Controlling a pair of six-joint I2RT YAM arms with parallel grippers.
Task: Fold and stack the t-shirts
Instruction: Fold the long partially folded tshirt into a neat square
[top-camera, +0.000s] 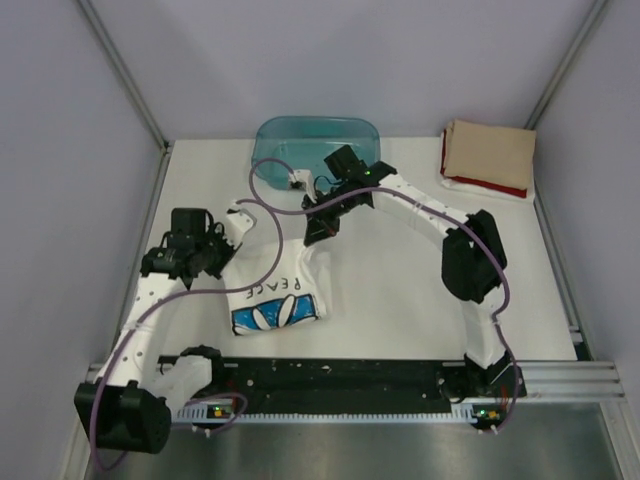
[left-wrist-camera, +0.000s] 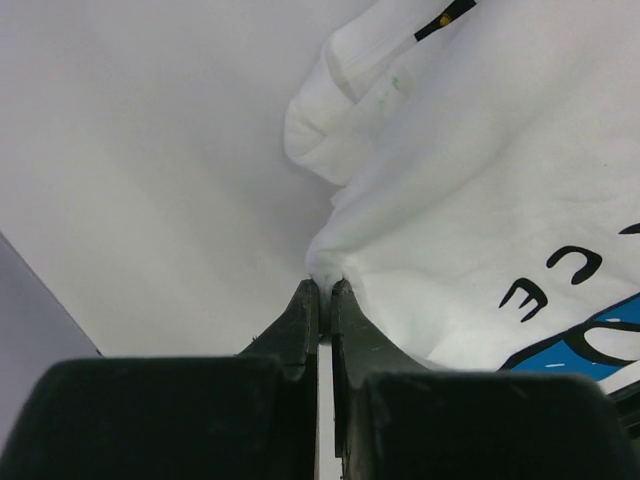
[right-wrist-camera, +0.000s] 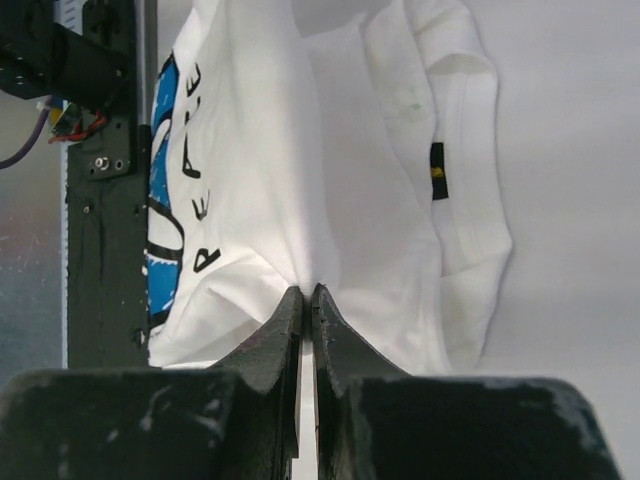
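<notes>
1. Near-left of the teal tub (top-camera: 315, 140), the left claw (left-wrist-camera: 326, 290) is pinching an edge of the white t-shirt (top-camera: 275, 285), its fingers closed to a sliver on the cloth.
2. The white t-shirt is stretching across the bench (top-camera: 400, 300) on the near side of the tub. Its blue print is showing only in part, and folds are hiding the rest.
3. Just in front of the tub, the right claw (right-wrist-camera: 307, 292) is clamping another white fold, shut tight.
4. Right of the tub, the tan t-shirt (top-camera: 488, 152) is lying folded on the red t-shirt (top-camera: 492, 187), which is showing only its edge.
</notes>
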